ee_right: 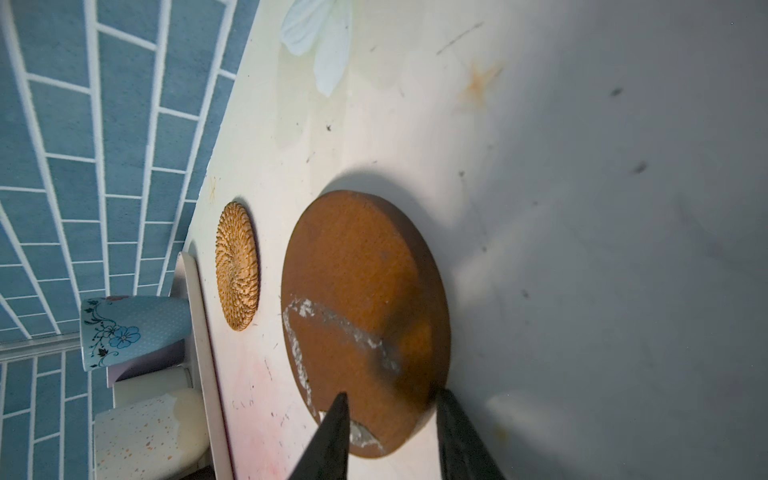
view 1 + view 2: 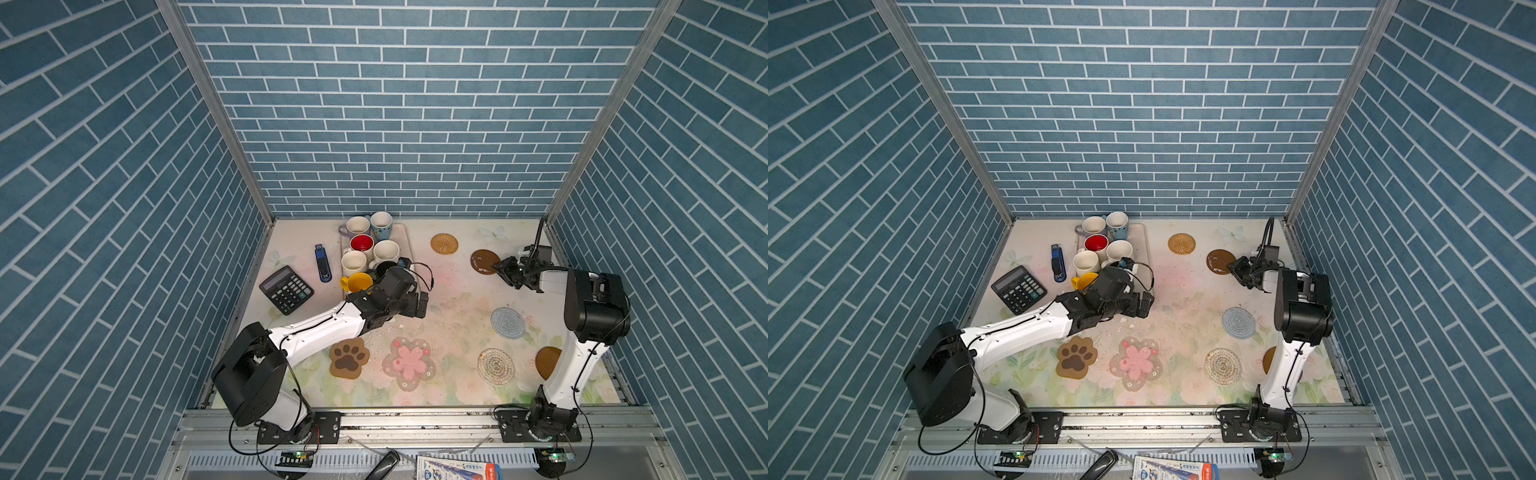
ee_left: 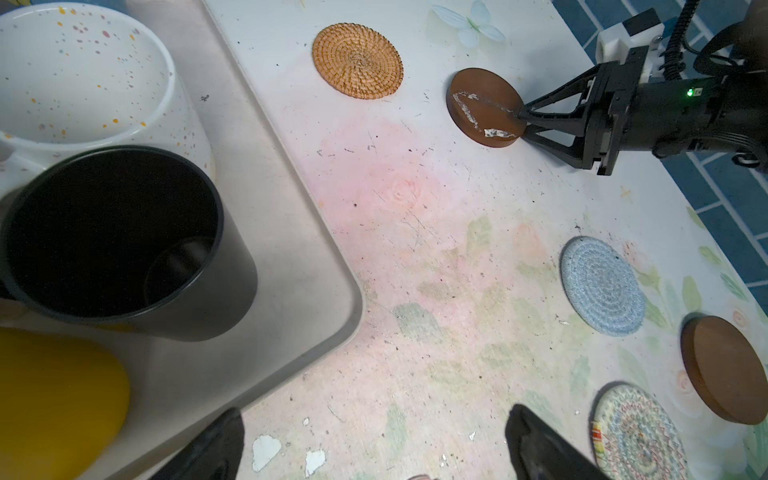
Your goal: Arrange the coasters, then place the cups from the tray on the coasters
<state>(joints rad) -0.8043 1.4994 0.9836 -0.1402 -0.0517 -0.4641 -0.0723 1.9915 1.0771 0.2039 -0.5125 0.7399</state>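
- The scratched brown disc (image 1: 353, 291) lies flat on the table (image 3: 415, 232), at 2 o'clock from the table centre in both top views. The woven tan coaster (image 2: 444, 243) lies just beside it, at 1 o'clock.
- The right gripper (image 3: 524, 124) is at this disc's 3 o'clock edge. Its jaws stand partly apart, astride the rim and not clamped on it; whether they touch it cannot be told.
- The other coasters lie apart from each other:
  - pale blue knit coaster (image 2: 508, 323) at 3 o'clock
  - whitish woven coaster (image 2: 496, 366) at 4 o'clock
  - plain brown disc (image 2: 545, 361) beside that one, partly hidden by the right arm
  - pink flower coaster (image 2: 409, 363) at 6 o'clock
  - paw coaster (image 2: 349, 357) at 7 o'clock
- The tray (image 3: 282, 257) sits at 11 o'clock and holds all seven cups:
  - lavender-grey cup (image 2: 357, 225)
  - light blue cup (image 2: 381, 222)
  - red-inside cup (image 2: 361, 242)
  - rear white cup (image 2: 386, 250)
  - front white cup (image 2: 354, 262)
  - black cup (image 3: 112, 232)
  - yellow cup (image 2: 359, 282)
- The left gripper (image 3: 374, 449) hovers at the tray's 5 o'clock corner, with its jaws spread wide over bare table.
- A calculator (image 2: 286, 289) and a blue stapler-like item (image 2: 323, 264) lie at 9 to 10 o'clock.
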